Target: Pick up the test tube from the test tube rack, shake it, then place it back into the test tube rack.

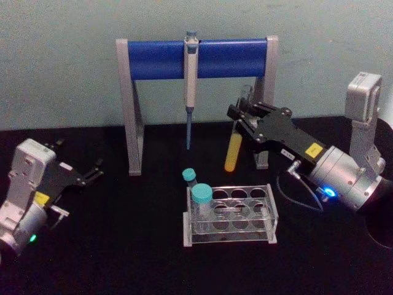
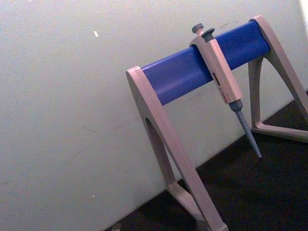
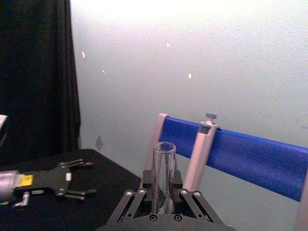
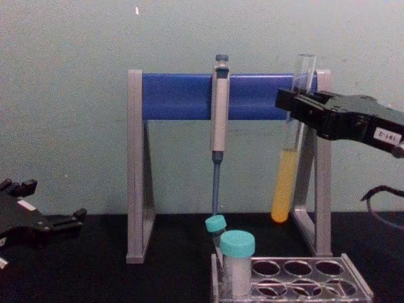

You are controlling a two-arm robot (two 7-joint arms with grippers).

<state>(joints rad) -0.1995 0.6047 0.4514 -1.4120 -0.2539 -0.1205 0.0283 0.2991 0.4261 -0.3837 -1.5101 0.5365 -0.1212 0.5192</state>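
The test tube (image 1: 233, 150) is a thin clear glass tube with yellow-orange liquid in its lower part. It hangs nearly upright in the air, above and just behind the test tube rack (image 1: 272, 212). My right gripper (image 1: 241, 114) is shut on its upper part, reaching in from the right. From the chest, the test tube (image 4: 286, 183) hangs clear of the test tube rack (image 4: 356, 285), held by the right gripper (image 4: 293, 107). The right wrist view shows the open rim of the test tube (image 3: 164, 166) between the fingers. My left gripper (image 1: 92, 169) rests open at the far left.
A grey-and-blue pipette stand (image 1: 161, 58) stands behind the rack, with a pipette (image 1: 191, 92) hanging from its bar. Two teal-capped vials (image 1: 201, 198) sit at the rack's left end. The tube hangs close to the stand's right leg (image 1: 265, 98).
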